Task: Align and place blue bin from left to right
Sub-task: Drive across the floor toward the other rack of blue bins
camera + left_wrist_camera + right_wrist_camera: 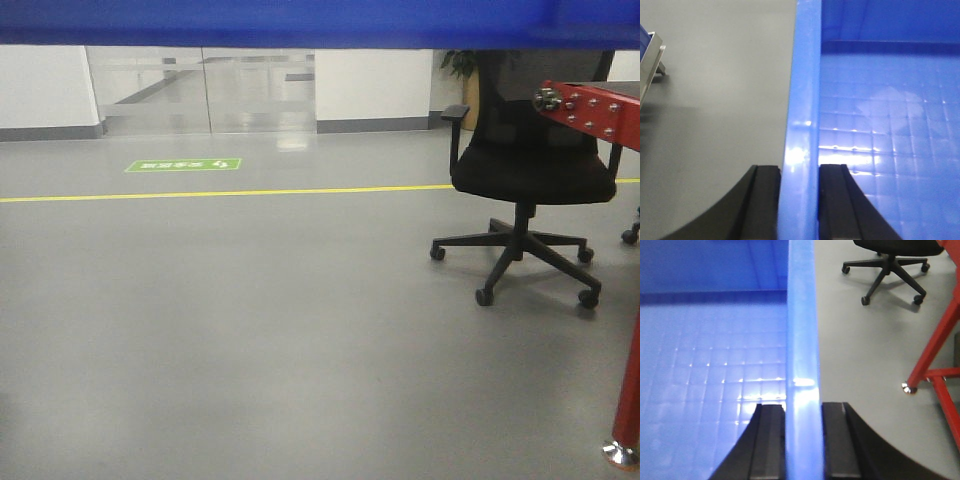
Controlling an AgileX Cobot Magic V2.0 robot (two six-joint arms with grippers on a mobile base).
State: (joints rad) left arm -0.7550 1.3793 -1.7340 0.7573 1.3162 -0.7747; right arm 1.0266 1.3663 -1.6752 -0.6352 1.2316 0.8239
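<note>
The blue bin [880, 125] hangs between my two arms, each gripper pinching one of its side walls. My left gripper [799, 175] is closed down onto the bin's left wall: one black finger [765, 200] sits against the outside face and the other against the inside face, with the glossy blue rim running straight up between them. My right gripper [803, 412] has the same hold on the opposite wall, its fingers [840, 440] narrowed until only the thickness of the plastic separates them. Both wrist cameras look down into the bin's interior, where the floor is moulded in a fine square grid and catches bright reflections. I can see nothing lying inside it.

In the front-facing view the bin shows only as a blue band [300, 20] across the whole top edge of the picture.

Beyond it lies the grey floor [250, 340], crossed by a yellow line [200, 194], with a green floor sign [184, 165] just behind that line. Glass doors [200, 90] stand in the far wall. A black office chair [530, 160] on castors stands to my right, and close beside it is a red metal frame [940, 335] whose leg ends in a silver foot [909, 388]. Off my left gripper's outer side, a metal-edged object [650, 65] with some blue on it sits at the picture's edge; I cannot tell what it is.
</note>
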